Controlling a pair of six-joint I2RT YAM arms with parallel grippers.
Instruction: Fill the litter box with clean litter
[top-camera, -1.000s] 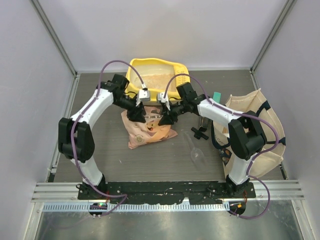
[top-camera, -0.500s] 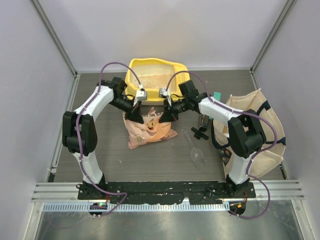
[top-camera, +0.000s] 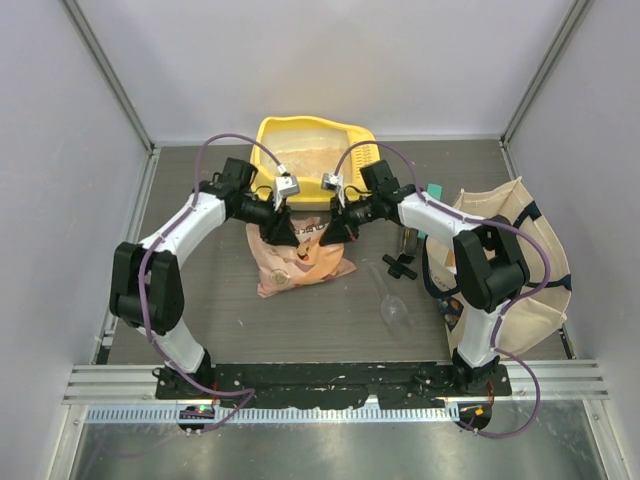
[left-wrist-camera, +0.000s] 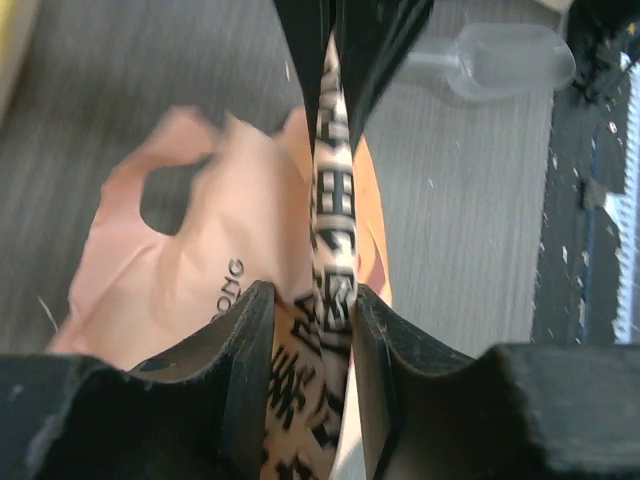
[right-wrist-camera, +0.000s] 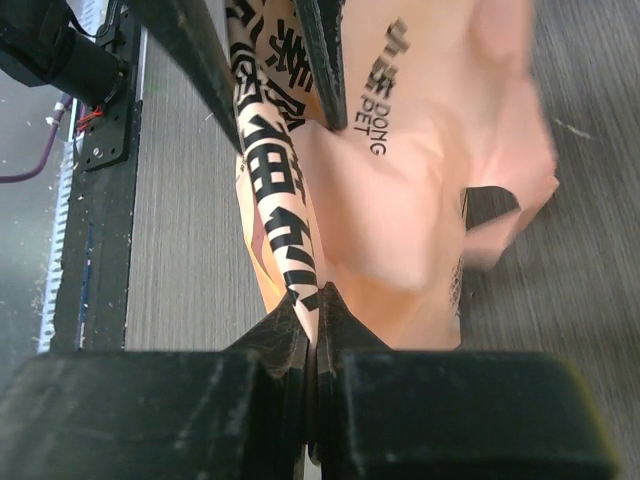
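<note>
1. Where the worktop (top-camera: 330, 335) reaches the middle of its far edge sits the litter box (top-camera: 262, 140), a rectangular tray of glossy yellow plastic with rounded corners and a thick rim. Its floor is covered with the pale beige granules of clean litter (top-camera: 315, 152).
2. Just on the near side of the box, about the worktop's centre, lies the litter bag (top-camera: 300, 262). It is soft, wrinkled peach-orange film printed with bold black Chinese characters, a cartoon face and the letters "DONG PET". A punched handle hole shows near its top.
3. The bag's upper edge is gathered into a narrow, taut fold that runs straight from one hand to the other.
4. The right hand (right-wrist-camera: 315, 300) is closed tight on that fold, its black fingers pressed together with only the film between them.
5. The left hand (left-wrist-camera: 312, 292) stands part open around the same fold. The film lies against one finger (left-wrist-camera: 385, 350), and a gap separates it from the other.
6. A clear plastic scoop (top-camera: 393, 308), smooth and rounded, lies on the dark grey wood-grain surface between the bag and the worktop's near right corner, apart from the bag.
7. A cream canvas tote (top-camera: 525, 235) with dark handles stands at the right edge.
</note>
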